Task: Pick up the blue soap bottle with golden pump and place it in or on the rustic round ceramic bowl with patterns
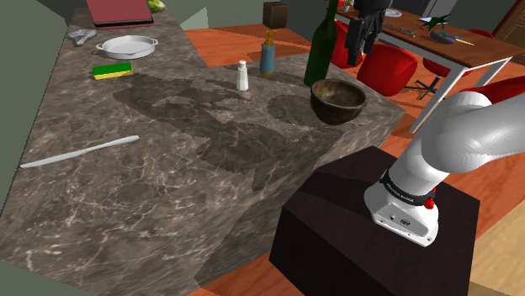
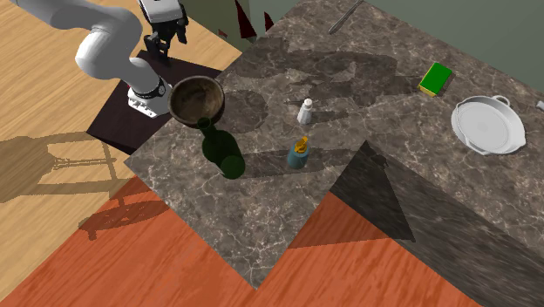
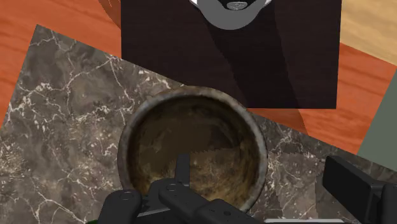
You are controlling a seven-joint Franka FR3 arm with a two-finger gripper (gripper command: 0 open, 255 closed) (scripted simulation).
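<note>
The blue soap bottle [image 1: 267,57] with a golden pump stands upright on the marble counter, between a white shaker and a dark green bottle; from the second exterior view the soap bottle [image 2: 298,154] is equally free. The brown round bowl [image 1: 338,99] sits near the counter corner closest to the stand. My black gripper [image 1: 366,35] hangs open and empty high above the bowl, well apart from the soap bottle. In the wrist view the bowl [image 3: 191,149] lies straight below the gripper [image 3: 238,203], its inside bare. The second exterior view places the gripper [image 2: 166,37] above the stand, beside the bowl [image 2: 196,100].
A tall dark green bottle [image 1: 320,46] stands between bowl and soap bottle. A white shaker [image 1: 242,76], green-yellow sponge [image 1: 112,71], white pan [image 1: 126,46] and knife [image 1: 80,151] lie farther along the counter [image 1: 168,185]. The dark stand [image 1: 362,219] adjoins the counter; red chairs [image 1: 389,67] stand behind.
</note>
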